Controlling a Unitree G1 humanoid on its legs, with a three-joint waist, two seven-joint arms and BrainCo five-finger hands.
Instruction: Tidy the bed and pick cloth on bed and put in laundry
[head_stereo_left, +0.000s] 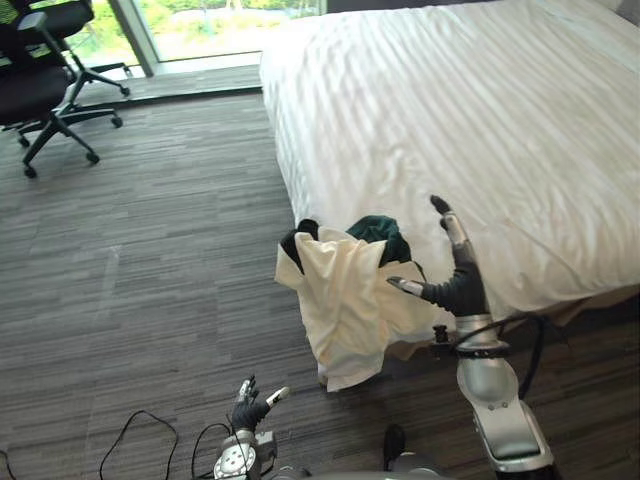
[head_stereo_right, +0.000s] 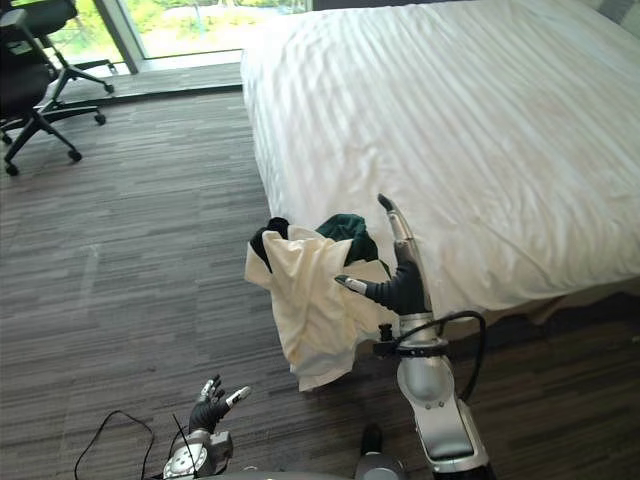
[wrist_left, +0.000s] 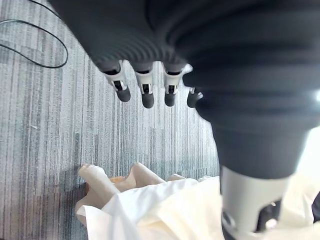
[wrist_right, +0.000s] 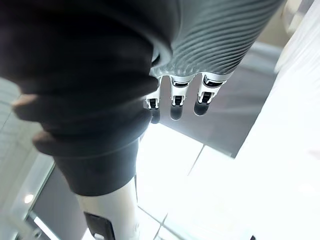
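A cream cloth (head_stereo_left: 345, 300) hangs over the near corner of the white bed (head_stereo_left: 470, 110) and drapes toward the floor, with a dark green garment (head_stereo_left: 380, 232) bunched on top of it. The cream cloth (wrist_left: 165, 210) also shows in the left wrist view, over the carpet. My right hand (head_stereo_left: 455, 275) is raised beside the cloth at the bed's corner, fingers straight and pointing up, thumb toward the cloth, holding nothing. My left hand (head_stereo_left: 250, 405) hangs low over the carpet, fingers relaxed and empty.
Dark striped carpet (head_stereo_left: 150, 260) covers the floor left of the bed. A black office chair (head_stereo_left: 40, 85) stands at the far left by a bright window (head_stereo_left: 220, 25). The bed's cover lies smooth with light wrinkles.
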